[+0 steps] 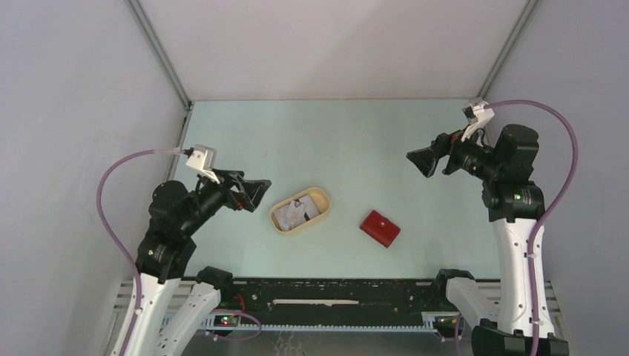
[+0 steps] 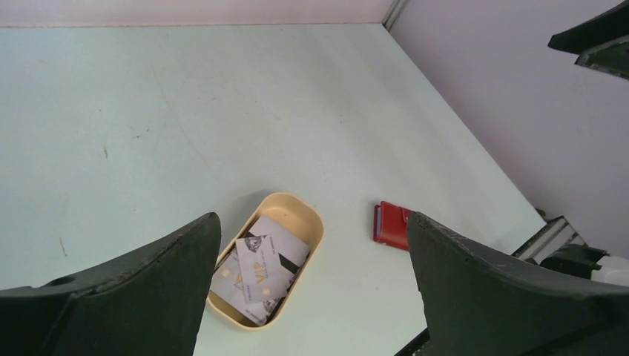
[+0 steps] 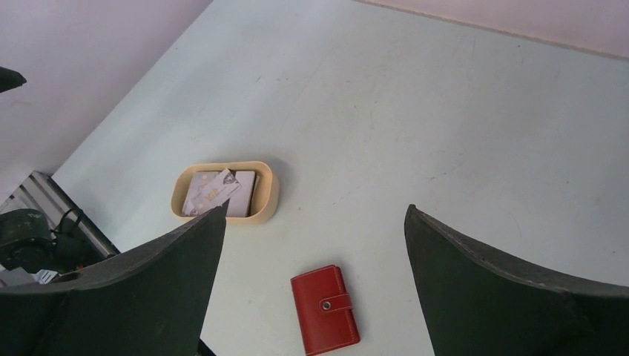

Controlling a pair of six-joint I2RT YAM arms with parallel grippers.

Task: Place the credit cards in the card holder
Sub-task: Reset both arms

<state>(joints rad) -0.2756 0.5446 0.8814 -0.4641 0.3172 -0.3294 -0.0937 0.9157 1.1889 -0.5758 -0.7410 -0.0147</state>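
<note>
The left gripper (image 1: 256, 194) is held raised over the left part of the table (image 1: 334, 133), with its jaws spread apart and nothing between them. Just to its right, a beige oval tray (image 1: 323, 202) is lying on the table, and several credit cards (image 1: 295, 213) are piled loosely inside it, overlapping each other at different angles. In the left wrist view, one pale card with gold letters (image 2: 261, 268) is seen resting on top of the others.

Further right, near the front edge, the red card holder (image 1: 380, 228) is lying flat, apart from the tray. Its flap is fastened by a snap button (image 3: 325, 305), so it is closed at this moment. Whether any card is already inside cannot be told.

At the far right, the right gripper (image 1: 421, 161) is also held high and released, with nothing in it.

If a card is to be taken from the tray, the top one should be chosen, since it is the most free. It should be gripped by one lifted edge, because flat cards are thin and slide easily. The holder would have to be unsnapped and kept steady by the other gripper, otherwise it may be pushed along the table.
</note>
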